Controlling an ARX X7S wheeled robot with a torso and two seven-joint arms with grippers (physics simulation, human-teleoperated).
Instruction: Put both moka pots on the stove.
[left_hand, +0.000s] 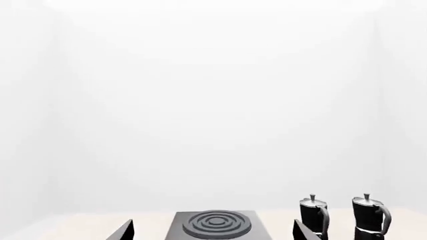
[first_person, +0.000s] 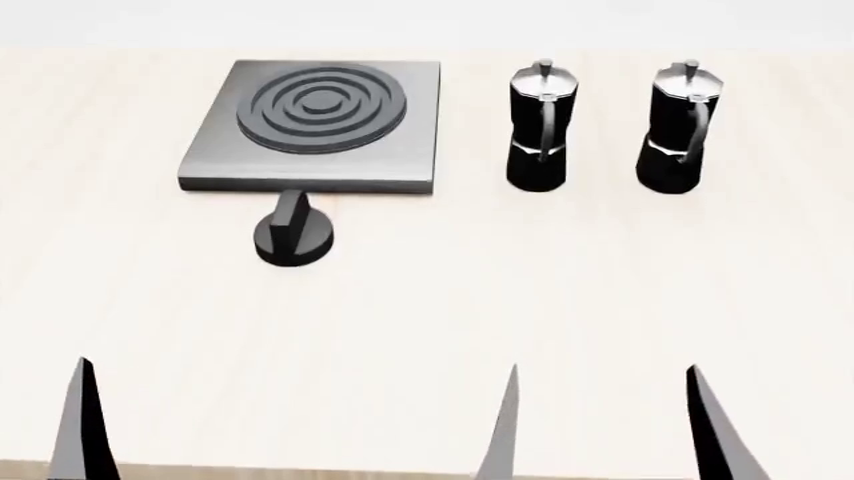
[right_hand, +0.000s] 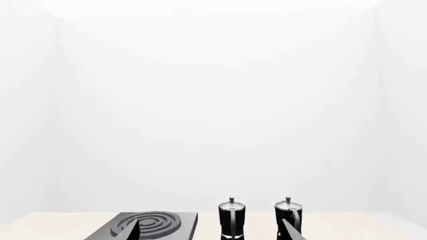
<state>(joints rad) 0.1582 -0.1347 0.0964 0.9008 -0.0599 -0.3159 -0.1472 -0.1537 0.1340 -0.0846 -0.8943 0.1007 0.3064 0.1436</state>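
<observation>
You have open table (first_person: 561, 290) between your fingertips and everything else. The two moka pots (first_person: 543, 125) (first_person: 685, 125) stand apart at far right, the gap probably passable. The black knob (first_person: 296, 232) sits just near of the stove (first_person: 314, 125).

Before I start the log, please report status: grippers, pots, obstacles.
Left gripper and right gripper open, empty. Both moka pots upright on table, beside the stove, not on it. Black knob before stove; burner free.

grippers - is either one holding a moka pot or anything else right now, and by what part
Nothing is held. Both moka pots stand free on the table beside the stove; left gripper and right gripper are open and empty.
</observation>
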